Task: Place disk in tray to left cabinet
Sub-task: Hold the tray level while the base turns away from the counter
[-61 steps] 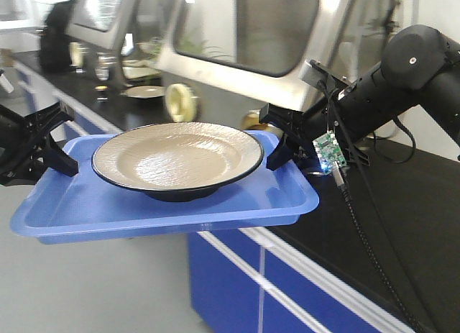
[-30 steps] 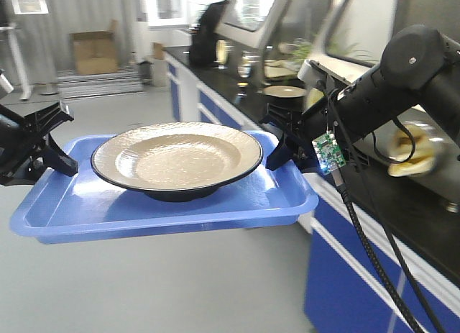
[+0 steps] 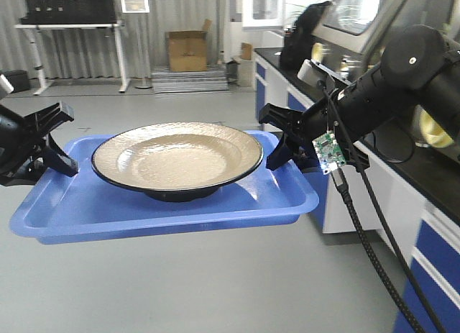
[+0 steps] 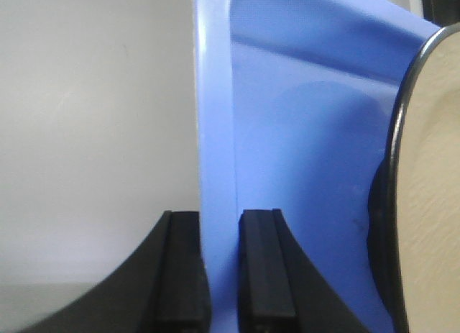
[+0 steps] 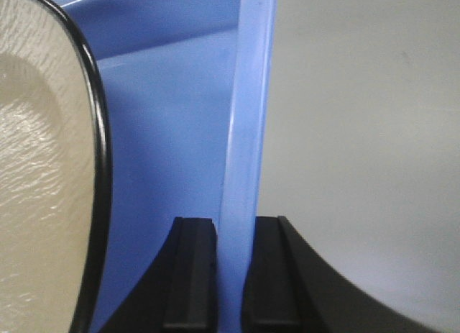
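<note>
Exterior front-facing: shallow bright blue plastic tray (image 3: 79,203) held over open grey floor (image 3: 180,290)

Black-rimmed glossy tan round disk (image 3: 177,159) sits mid-tray; left gripper (image 3: 61,152) and right gripper (image 3: 277,142) clamp the short rims (a finger each side).

Grey floor (image 3: 180,290), blue lab bench (image 3: 442,247), cardboard box (image 3: 188,52)

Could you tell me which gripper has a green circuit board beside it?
The right gripper, clamped on the blue tray, has the green circuit board; the left gripper shows none.
</note>
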Controlling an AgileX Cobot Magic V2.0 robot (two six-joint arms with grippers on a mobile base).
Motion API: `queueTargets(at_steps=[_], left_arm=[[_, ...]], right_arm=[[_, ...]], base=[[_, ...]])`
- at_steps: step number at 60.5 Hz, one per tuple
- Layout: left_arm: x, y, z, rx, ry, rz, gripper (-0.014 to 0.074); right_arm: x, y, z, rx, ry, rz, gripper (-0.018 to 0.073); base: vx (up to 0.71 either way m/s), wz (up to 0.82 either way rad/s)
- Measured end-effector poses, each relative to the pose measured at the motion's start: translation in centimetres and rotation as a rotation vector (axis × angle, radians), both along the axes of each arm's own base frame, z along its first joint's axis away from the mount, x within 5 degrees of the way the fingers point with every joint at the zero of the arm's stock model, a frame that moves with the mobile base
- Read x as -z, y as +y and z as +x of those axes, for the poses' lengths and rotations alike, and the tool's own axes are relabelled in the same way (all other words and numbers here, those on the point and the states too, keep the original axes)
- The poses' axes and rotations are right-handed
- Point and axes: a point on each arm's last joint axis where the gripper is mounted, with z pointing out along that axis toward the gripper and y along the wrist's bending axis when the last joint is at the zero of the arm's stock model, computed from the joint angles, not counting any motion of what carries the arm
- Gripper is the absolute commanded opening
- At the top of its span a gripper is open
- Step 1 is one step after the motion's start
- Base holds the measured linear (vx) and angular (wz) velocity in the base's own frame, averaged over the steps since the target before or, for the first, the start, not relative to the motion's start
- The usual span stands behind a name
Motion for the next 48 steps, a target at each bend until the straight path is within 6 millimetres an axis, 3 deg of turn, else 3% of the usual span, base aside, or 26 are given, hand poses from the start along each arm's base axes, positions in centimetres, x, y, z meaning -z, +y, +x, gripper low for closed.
queueTargets(at_steps=[24,48], left_arm=[[0.0,0.01,0.0,0.0,0.0,0.001,-0.0002],[0.03,0.0,-0.04,0.002,0.005,0.001,-0.0002]], right_arm=[[0.0,0.0,0.0,0.0,0.0,0.0,-0.0001],[0.0,0.0,0.0,0.0,0.0,0.0,-0.0001]], base=[[0.2,0.3],[0.32,0.1]])
